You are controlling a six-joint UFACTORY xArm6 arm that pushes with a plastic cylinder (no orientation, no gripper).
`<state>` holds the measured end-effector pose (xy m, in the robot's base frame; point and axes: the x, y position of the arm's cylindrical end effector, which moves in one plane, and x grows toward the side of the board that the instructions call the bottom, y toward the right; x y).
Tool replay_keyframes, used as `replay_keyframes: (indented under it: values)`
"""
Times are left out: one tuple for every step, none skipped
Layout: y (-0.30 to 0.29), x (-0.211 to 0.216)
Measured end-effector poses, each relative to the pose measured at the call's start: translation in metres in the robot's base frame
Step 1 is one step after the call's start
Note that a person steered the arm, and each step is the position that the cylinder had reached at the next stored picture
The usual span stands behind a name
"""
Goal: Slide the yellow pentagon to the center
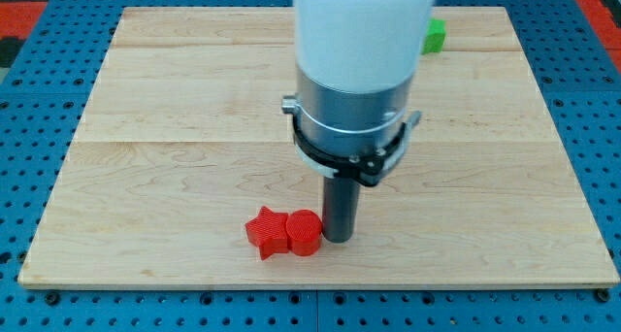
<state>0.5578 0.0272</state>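
No yellow pentagon shows in this view; the arm's white and grey body may hide it. My tip (339, 239) rests on the wooden board (175, 128) near the view's bottom centre. It touches or nearly touches the right side of a red cylinder (304, 233). A red star-shaped block (265, 231) sits against the cylinder's left side.
A green block (434, 36) sits near the board's top edge, right of centre, partly hidden behind the arm. The board lies on a blue perforated base (39, 99). The arm's body covers the board's top centre.
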Motion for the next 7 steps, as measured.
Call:
replay_keyframes:
  values:
    - [0.076,-0.056]
    - [0.109,-0.124]
    - [0.12,-0.199]
    - [0.117,-0.253]
    - [0.089,-0.278]
    - [0.062,-0.276]
    - [0.034,-0.259]
